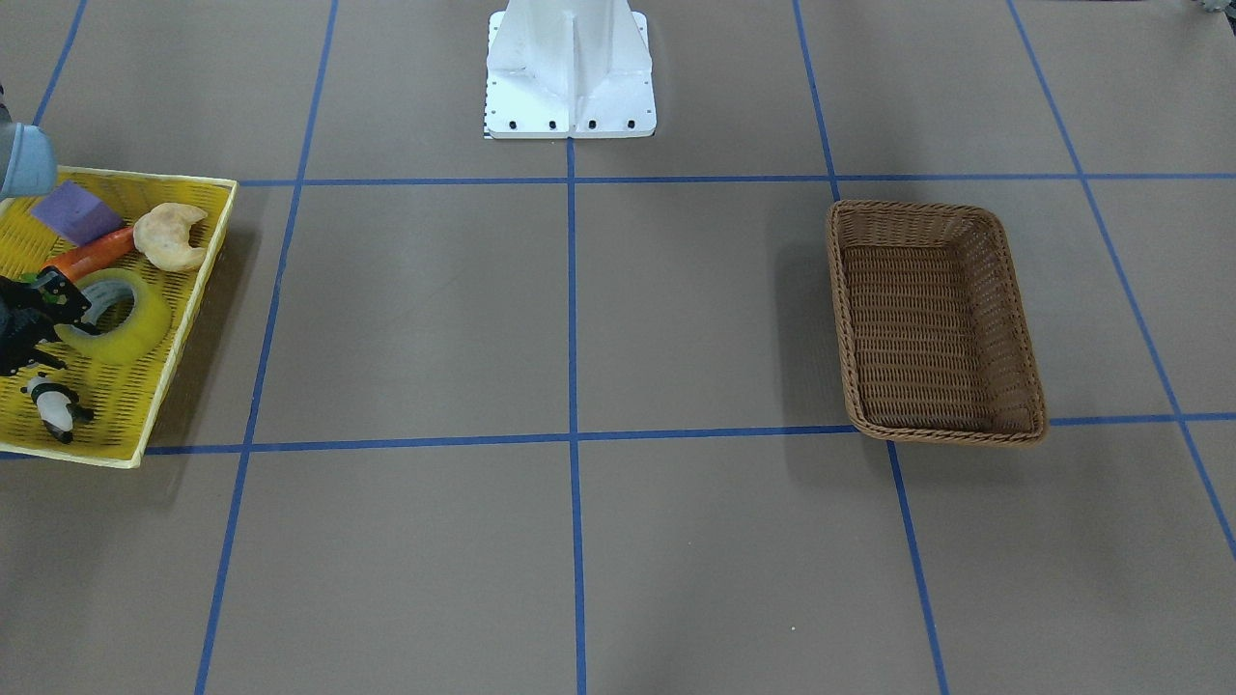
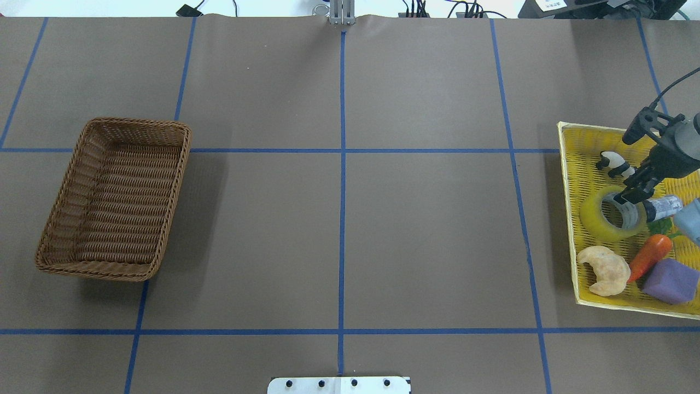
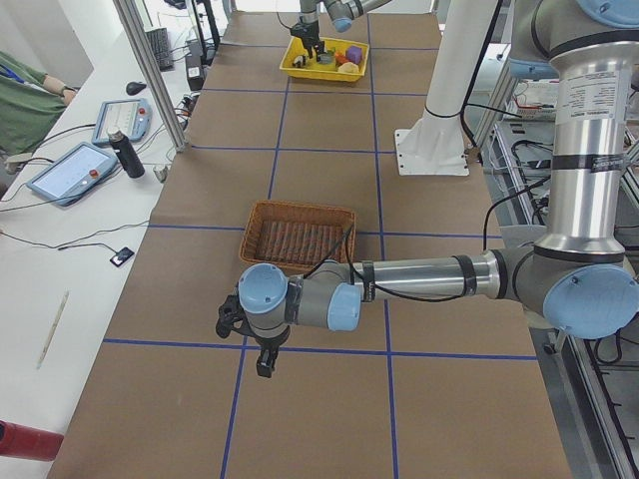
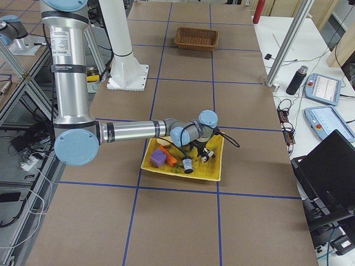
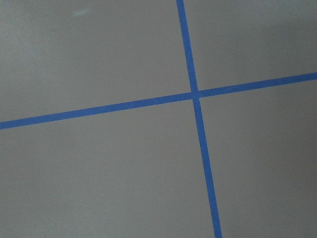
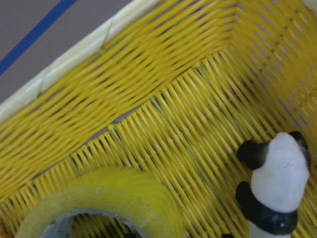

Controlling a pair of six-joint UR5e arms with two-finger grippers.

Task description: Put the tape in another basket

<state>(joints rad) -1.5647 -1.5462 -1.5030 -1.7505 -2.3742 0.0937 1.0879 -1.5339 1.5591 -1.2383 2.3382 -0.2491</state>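
The yellow tape roll [image 2: 593, 219] lies flat in the yellow mesh tray [image 2: 569, 230] at the table's right end; it also shows in the front view [image 1: 130, 323] and close up in the right wrist view [image 6: 124, 193]. My right gripper [image 2: 629, 195] is low over the roll's inner side, jaws open and astride its wall. The brown wicker basket [image 2: 180, 164] stands empty at the left end, also in the front view [image 1: 840, 290]. My left gripper [image 3: 262, 364] shows only in the left side view, above bare table near that basket; it is open.
In the tray with the tape are a panda toy [image 2: 615, 163], a croissant [image 2: 604, 270], a carrot [image 2: 648, 257], a purple block [image 2: 671, 280] and a small can [image 2: 664, 207]. The robot's white base [image 1: 570, 68] stands mid-table. Blue tape lines grid the brown table.
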